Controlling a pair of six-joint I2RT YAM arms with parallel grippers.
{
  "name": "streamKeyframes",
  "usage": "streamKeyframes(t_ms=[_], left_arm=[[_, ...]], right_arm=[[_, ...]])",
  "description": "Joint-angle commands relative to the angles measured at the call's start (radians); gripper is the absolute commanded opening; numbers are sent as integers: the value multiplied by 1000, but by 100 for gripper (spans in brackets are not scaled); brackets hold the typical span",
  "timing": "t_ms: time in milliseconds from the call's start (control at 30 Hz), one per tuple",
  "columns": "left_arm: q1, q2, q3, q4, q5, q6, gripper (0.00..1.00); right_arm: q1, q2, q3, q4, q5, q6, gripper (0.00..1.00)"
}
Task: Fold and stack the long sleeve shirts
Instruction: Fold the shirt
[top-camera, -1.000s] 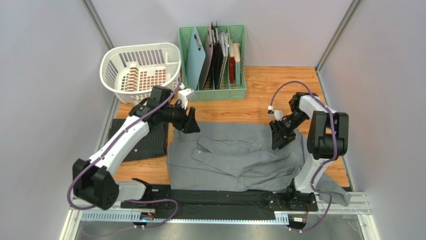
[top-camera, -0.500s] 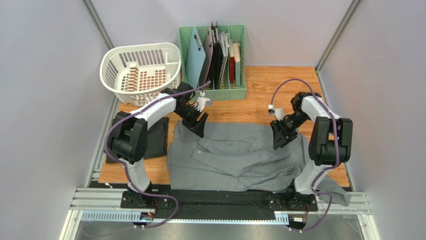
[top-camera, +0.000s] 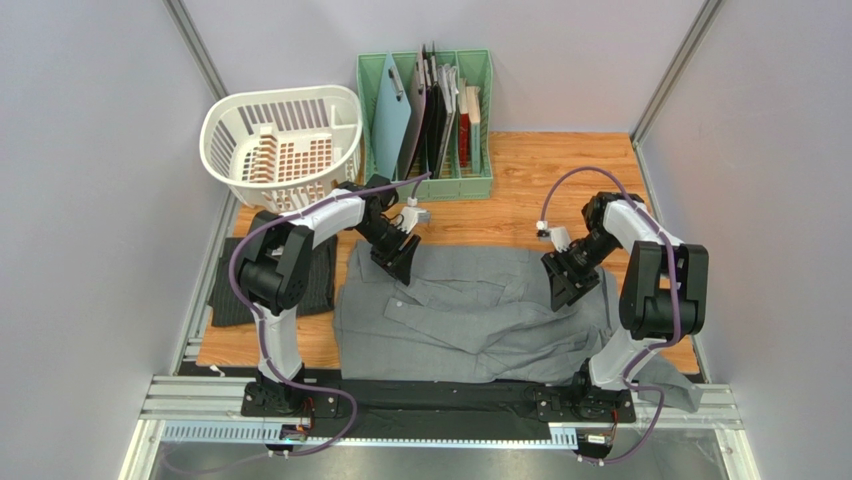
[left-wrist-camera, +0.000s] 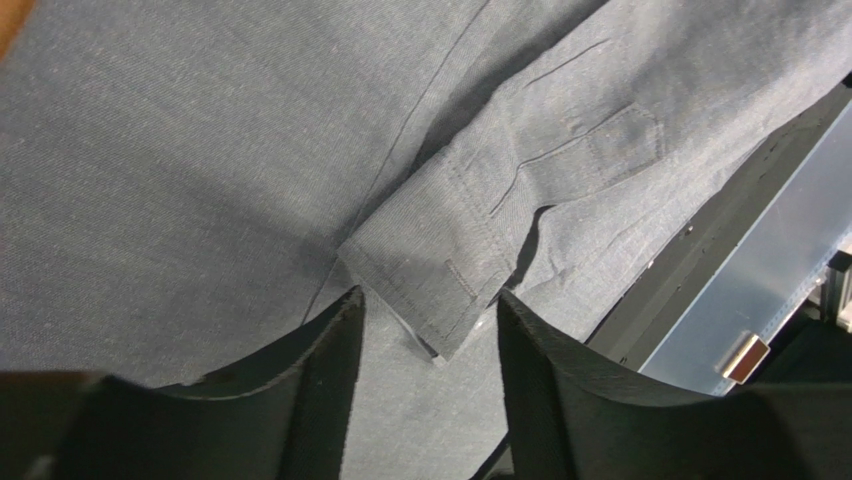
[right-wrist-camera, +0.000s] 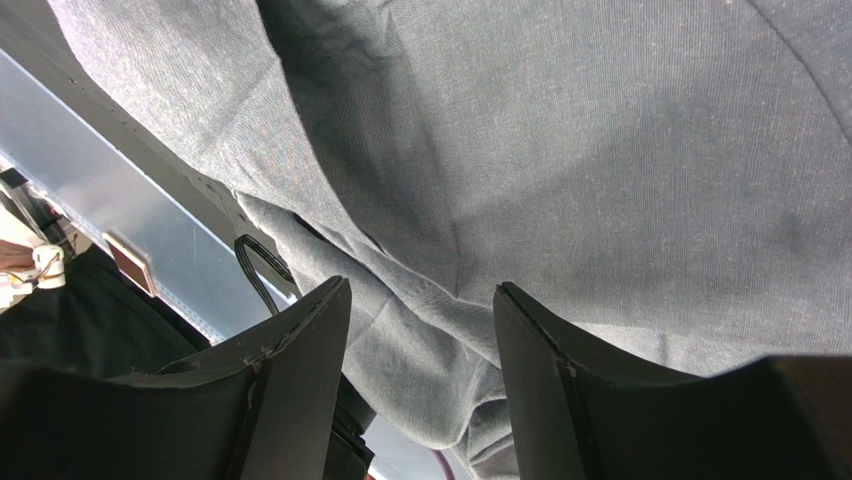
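The grey shirt (top-camera: 480, 310) lies spread over the middle of the table, sleeves folded across its body, one part hanging off the near right edge. The dark pinstriped shirt (top-camera: 318, 282) lies folded at the left, partly behind the left arm. My left gripper (top-camera: 397, 262) is open just above the grey shirt's far left part; in the left wrist view its gripper (left-wrist-camera: 430, 305) straddles a sleeve cuff (left-wrist-camera: 440, 275). My right gripper (top-camera: 562, 285) is open over the shirt's right side; the right wrist view shows the gripper (right-wrist-camera: 422, 300) above grey cloth (right-wrist-camera: 600, 160), holding nothing.
A white laundry basket (top-camera: 282, 140) stands at the back left. A green file rack (top-camera: 427, 112) with folders stands at the back centre. Bare wooden tabletop (top-camera: 520, 190) lies behind the shirt. A metal rail (top-camera: 440, 425) runs along the near edge.
My left arm has swung in from the left, and its gripper has come down over the grey shirt's far left part. My right gripper has shifted slightly down and right.
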Motion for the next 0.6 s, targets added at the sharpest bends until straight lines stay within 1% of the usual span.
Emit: streamKeyframes(t_ms=[0,233,333,400,433,500,567], left_arm=[[-15,-7,17,28,51,-7,55],[-15,8,-4,66,60,-33,42],[-15,-7,-1,66,74,-37,25],[-15,-42,-7,59,112,-37,3],[-15,-61,-9,54,123,-37,0],[-15,-124,-21,34,159,-20,0],[-15,-197,-33,16,154,-4,0]], right_arm=[[-5,-23,11,-108,22,-20,60],[-9,-14,31,-106,22,-20,60],[-17,-20,33,-106,32,-35,63],[-29,-23,39,-100,41,-34,64],[-34,-23,43,-93,42,-32,64],[-49,-8,69,-88,34,-21,64],[-68,8,109,-82,19,1,62]])
